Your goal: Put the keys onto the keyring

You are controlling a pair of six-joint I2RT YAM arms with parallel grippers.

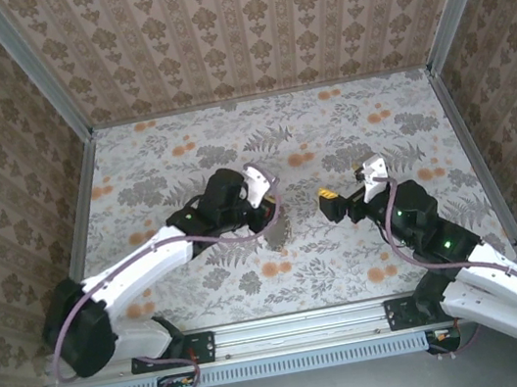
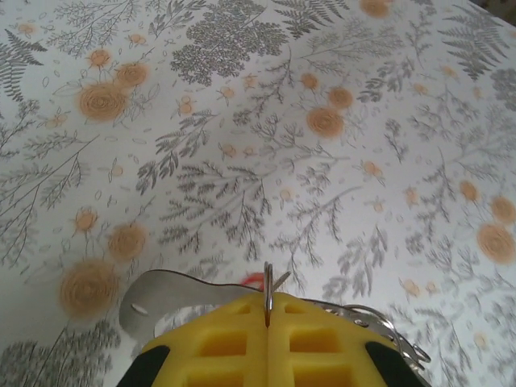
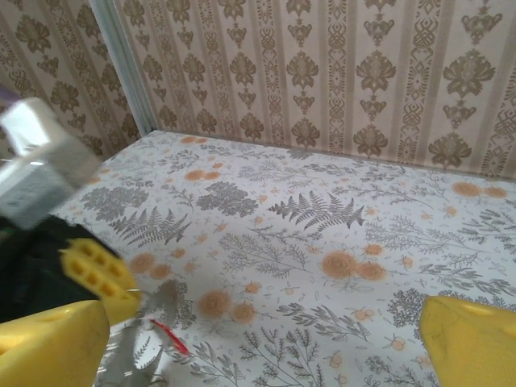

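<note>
- The worktop (image 1: 181, 147) is covered in a pale print of grey ferns and orange flowers, with walls of brown patterned wallpaper around it.
- The left tool (image 2: 267, 313) is over the middle of the worktop, its yellow pads (image 2: 218, 339) pressed together.
- In the left wrist view, the keyring (image 2: 268, 278) is pinched between those pads. It shows edge-on as a thin upright band rising just above the pad tips.
- The keys (image 2: 165, 294) are at the keyring. A flat silvery blade with a small hole near its end sticks out to the left of the pads, and a small red loop (image 2: 254, 280) sits just beside the ring.
- Thin silvery wire loops (image 2: 391, 329) curl out to the right of the pads. What they belong to cannot be told.
- From above, the keys are a small grey bunch hanging just under the left tool. Whether they touch the worktop cannot be told.
- The right tool (image 3: 258, 330) is to the right of the left tool and apart from it. Its yellow fingers (image 3: 48, 347) are spread wide with nothing between them.
- In the right wrist view the keys are blurred, low on the left.
</note>
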